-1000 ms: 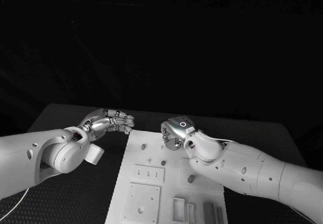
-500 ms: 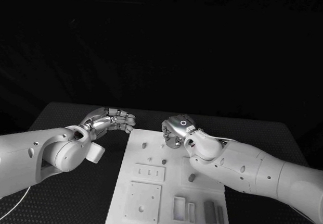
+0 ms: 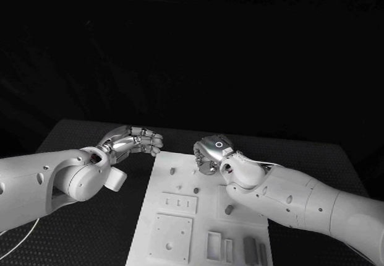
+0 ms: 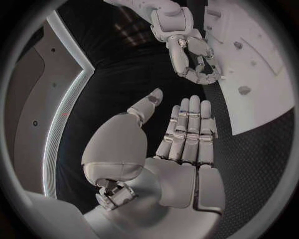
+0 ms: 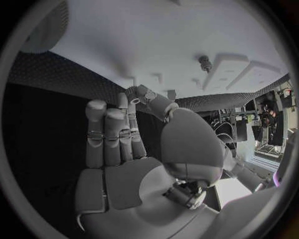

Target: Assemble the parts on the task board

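Note:
The white task board [image 3: 179,167] lies lengthwise in the middle of the table, also seen as the board [image 4: 264,64] and the board [image 5: 156,40]. Small grey parts stand on it: a peg [image 3: 228,209], a peg [image 5: 204,62], and two dark bars [image 3: 253,252] near the front. My left hand [image 3: 138,140] hovers just off the board's far left corner, fingers straight and together, palm [image 4: 181,179] bare. My right hand [image 3: 210,153] is down at the board's far end with its fingers [image 5: 112,134] closed, most likely on a small part; in the left wrist view the right hand [image 4: 190,55] faces the left one.
A raised square plate and a smaller oblong plate with slots in it sit on the board's left half. Black table [image 3: 87,224] surrounds the board on both sides. My two forearms reach in from the left and right.
My left hand has stayed where it was. The right hand has hardly moved.

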`<state>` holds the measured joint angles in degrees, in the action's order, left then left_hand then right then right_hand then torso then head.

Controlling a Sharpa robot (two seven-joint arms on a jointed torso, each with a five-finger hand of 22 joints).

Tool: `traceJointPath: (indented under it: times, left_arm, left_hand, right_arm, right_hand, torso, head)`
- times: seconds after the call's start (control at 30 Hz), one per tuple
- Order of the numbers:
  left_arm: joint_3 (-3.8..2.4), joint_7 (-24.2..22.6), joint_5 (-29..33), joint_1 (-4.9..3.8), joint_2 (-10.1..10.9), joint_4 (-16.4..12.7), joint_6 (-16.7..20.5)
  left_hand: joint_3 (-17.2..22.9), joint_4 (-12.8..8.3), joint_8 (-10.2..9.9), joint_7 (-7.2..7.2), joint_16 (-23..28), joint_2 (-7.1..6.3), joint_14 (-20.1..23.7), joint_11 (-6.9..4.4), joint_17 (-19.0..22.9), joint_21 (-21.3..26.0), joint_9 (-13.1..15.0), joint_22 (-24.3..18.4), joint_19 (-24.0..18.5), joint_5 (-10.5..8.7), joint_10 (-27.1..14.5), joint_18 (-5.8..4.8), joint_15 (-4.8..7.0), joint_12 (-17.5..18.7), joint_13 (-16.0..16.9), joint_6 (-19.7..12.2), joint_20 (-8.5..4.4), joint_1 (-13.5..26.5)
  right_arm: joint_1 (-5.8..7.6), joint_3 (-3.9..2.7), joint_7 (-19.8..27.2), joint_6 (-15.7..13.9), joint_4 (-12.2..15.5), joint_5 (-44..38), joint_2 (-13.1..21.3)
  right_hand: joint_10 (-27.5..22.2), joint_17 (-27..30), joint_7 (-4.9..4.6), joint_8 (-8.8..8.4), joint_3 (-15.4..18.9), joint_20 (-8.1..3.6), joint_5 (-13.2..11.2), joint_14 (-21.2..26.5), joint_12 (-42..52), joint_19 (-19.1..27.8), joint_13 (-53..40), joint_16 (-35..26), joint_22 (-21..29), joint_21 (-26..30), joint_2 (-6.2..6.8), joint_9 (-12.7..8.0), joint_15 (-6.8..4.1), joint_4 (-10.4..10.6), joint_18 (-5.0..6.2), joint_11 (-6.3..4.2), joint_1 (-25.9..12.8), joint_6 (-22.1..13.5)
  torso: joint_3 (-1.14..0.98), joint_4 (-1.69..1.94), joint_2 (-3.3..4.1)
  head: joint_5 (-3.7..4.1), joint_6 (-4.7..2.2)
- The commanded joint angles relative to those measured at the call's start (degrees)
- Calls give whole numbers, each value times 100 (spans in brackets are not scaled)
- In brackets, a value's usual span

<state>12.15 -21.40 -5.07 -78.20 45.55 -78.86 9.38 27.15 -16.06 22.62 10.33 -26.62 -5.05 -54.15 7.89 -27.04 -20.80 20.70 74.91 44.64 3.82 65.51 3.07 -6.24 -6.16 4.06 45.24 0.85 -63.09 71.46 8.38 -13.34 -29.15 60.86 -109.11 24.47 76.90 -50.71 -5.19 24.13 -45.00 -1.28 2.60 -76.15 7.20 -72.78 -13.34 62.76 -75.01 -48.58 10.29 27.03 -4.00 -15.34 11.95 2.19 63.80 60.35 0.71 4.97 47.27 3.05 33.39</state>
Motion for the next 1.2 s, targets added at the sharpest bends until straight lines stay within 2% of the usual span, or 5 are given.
traceJointPath:
  times: [0.03, 0.27, 0.63, 1.2]
  left_arm:
    - [-6, -36, 22, -5, -17, -8, -86]
    - [-7, -34, 22, -5, -11, -12, -81]
    - [-8, -33, 23, -5, -18, -1, -80]
    - [-13, -33, 23, -6, -12, -8, -75]
  left_hand:
    - [-11, -31, -27, 38, 24, -2, 2, 29, -7, 32, -6, 88, -36, -35, -4, 49, -29, 34, -4, 10, -8, 13]
    - [-11, -31, -28, 38, 25, -2, 2, 29, -8, 32, -6, 88, -37, -35, -4, 49, -29, 36, -3, 10, -8, 12]
    - [-10, -31, -30, 38, 31, -1, 1, 30, -12, 32, -6, 89, -37, -35, -2, 50, -30, 41, -3, 11, -7, 9]
    - [-11, -30, -34, 39, 38, -3, 0, 30, -18, 33, -5, 89, -38, -36, 1, 50, -30, 47, -2, 12, -6, 7]
  right_arm:
    - [-3, 0, 86, 126, -24, -14, -30]
    - [-5, 3, 111, 162, -48, 24, -50]
    - [-5, 3, 139, 170, 19, 57, -53]
    - [-5, 5, 133, 222, -68, 75, -85]
  right_hand:
    - [25, 9, 2, 11, -34, -50, 17, -4, -8, -10, 1, 36, -108, -34, -10, 4, -26, 2, 305, -7, 52, 43]
    - [24, 12, 1, 7, -42, -49, 17, -2, -13, -7, -1, 37, -107, -35, -8, 4, -25, 8, 305, -6, 51, 41]
    - [23, 18, 0, 0, -54, -46, 17, 0, -21, 0, -6, 39, -105, -38, -1, 6, -23, 20, 305, -4, 47, 41]
    - [21, 25, -1, -10, -65, -43, 17, 3, -33, 8, -12, 41, -103, -41, 14, 8, -21, 30, 305, -2, 42, 38]
  torso:
    - [2, 2, -1]
    - [2, 2, 10]
    - [8, -6, 10]
    - [12, -9, 7]
  head:
    - [-27, 18]
    - [-46, 19]
    - [-35, 35]
    - [-28, 38]
